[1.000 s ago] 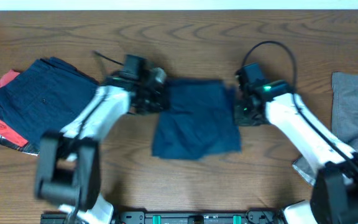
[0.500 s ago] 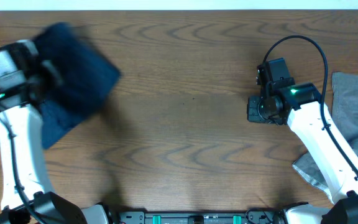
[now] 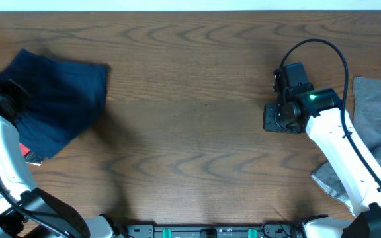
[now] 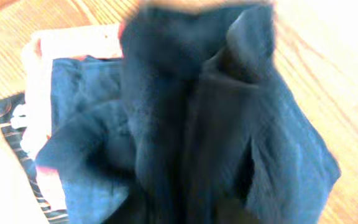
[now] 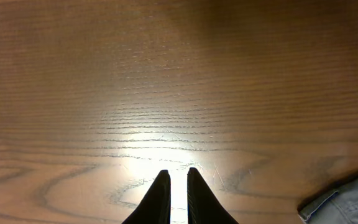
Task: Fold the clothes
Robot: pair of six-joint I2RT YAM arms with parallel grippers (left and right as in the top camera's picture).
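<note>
On the tabletop point(image 3: 190, 152), blurred navy shorts point(image 3: 58, 99) lie far left, nearly hiding a red garment point(image 3: 24, 149). The grey garment point(image 3: 379, 112) is cut off at right. My right gripper point(image 5: 178, 173) is closed and empty. My left gripper is buried in navy, so I can't tell its state.

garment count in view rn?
4: navy on top at far left, second navy under it, red lowest, grey at right edge. More may lie hidden underneath.

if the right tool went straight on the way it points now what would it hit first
Probably just the bare wooden table. The right tool aims at open wood. The grey garment lies off to the side of that line, though depth is hard to judge.
</note>
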